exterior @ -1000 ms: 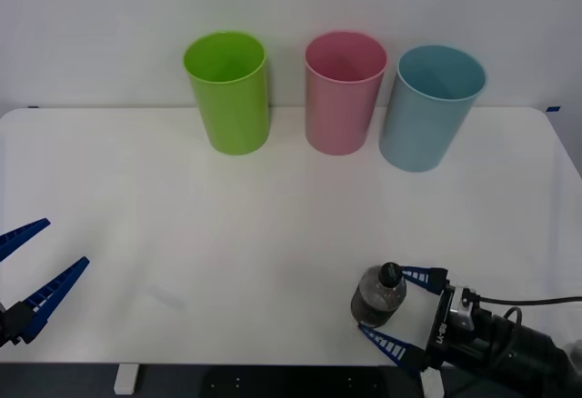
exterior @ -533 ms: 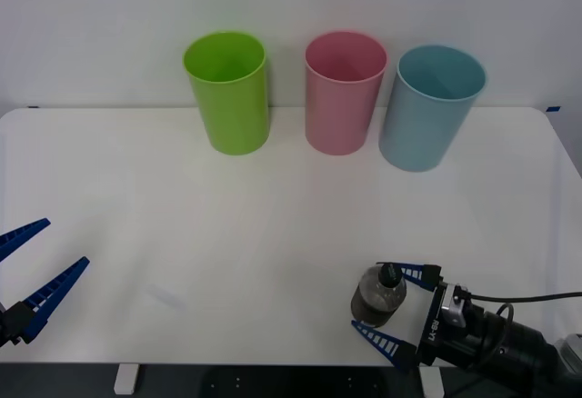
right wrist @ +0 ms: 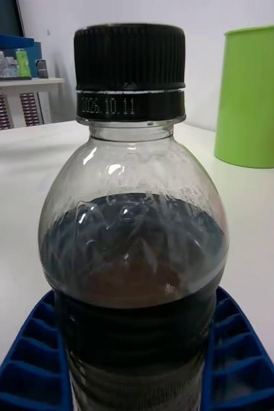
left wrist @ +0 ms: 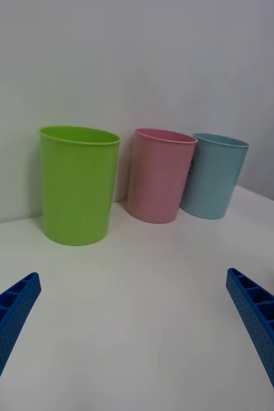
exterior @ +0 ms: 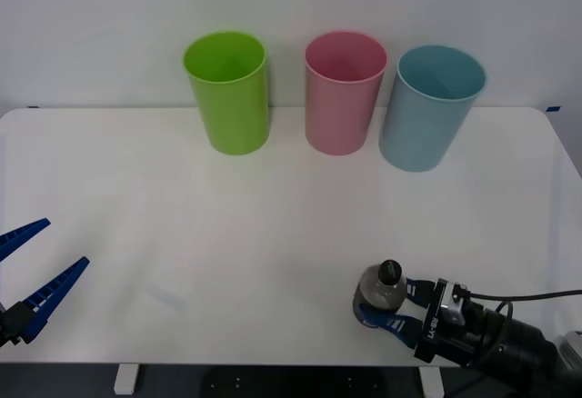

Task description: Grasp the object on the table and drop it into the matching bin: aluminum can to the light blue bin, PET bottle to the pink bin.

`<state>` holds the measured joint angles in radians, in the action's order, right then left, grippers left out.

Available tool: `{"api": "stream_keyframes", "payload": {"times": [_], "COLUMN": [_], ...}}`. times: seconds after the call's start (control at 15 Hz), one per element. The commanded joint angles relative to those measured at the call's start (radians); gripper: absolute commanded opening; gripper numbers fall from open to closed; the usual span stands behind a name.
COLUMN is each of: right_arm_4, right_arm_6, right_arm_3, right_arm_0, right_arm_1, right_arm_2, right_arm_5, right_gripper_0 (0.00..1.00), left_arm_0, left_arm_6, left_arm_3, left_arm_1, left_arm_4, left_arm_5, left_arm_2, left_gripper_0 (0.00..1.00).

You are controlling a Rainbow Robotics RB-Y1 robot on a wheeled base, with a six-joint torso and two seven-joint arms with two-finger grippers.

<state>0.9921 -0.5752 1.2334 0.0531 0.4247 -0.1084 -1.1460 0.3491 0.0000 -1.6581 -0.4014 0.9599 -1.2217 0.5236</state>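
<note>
The PET bottle point(exterior: 379, 290), clear with a black cap and dark drink, stands upright near the front edge of the white table point(exterior: 273, 225), right of centre. My right gripper point(exterior: 389, 311) is shut on its lower body. In the right wrist view the blue fingers point(right wrist: 31, 359) press against both sides of the bottle point(right wrist: 133, 257). The pink bin point(exterior: 344, 94) stands at the back centre with the light blue bin point(exterior: 429, 107) to its right. Well above the table's front left, my left gripper point(exterior: 65, 243) hangs open and holds nothing.
A lime green bin point(exterior: 229, 92) stands left of the pink one at the back. The left wrist view shows the green bin point(left wrist: 79, 186), pink bin point(left wrist: 159, 176) and light blue bin point(left wrist: 214, 176) in a row against the white wall. Bare tabletop stretches between bottle and bins.
My right gripper's fingers, spread on either side of the bottle a second ago, have closed onto it. The left arm and the bins have not moved.
</note>
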Motion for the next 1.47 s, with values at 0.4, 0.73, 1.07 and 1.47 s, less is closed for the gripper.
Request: {"api": "stream_keyframes", "payload": {"times": [0.4,0.73,1.07,1.47], "right_arm_4": [-0.015,-0.047,-0.052,-0.052], "right_arm_6": [0.001,0.032,0.170,0.373], "right_arm_3": [0.003,0.020,0.121,0.331], "right_arm_0": [-0.001,0.001,0.027,0.068], "right_arm_1": [-0.001,0.000,0.000,0.012], "right_arm_2": [0.019,0.039,0.081,0.111], "right_arm_5": [0.000,0.006,0.042,0.180], "right_gripper_0": [0.00,0.00,0.00,0.00], "left_arm_0": [0.000,0.000,0.000,0.000], "left_arm_6": [0.000,0.000,0.000,0.000], "left_arm_3": [0.000,0.000,0.000,0.000], "left_arm_1": [0.000,0.000,0.000,0.000], "left_arm_4": [0.000,0.000,0.000,0.000], "left_arm_5": [0.000,0.000,0.000,0.000], "left_arm_2": [0.000,0.000,0.000,0.000], "left_gripper_0": [1.00,1.00,1.00,1.00]}}
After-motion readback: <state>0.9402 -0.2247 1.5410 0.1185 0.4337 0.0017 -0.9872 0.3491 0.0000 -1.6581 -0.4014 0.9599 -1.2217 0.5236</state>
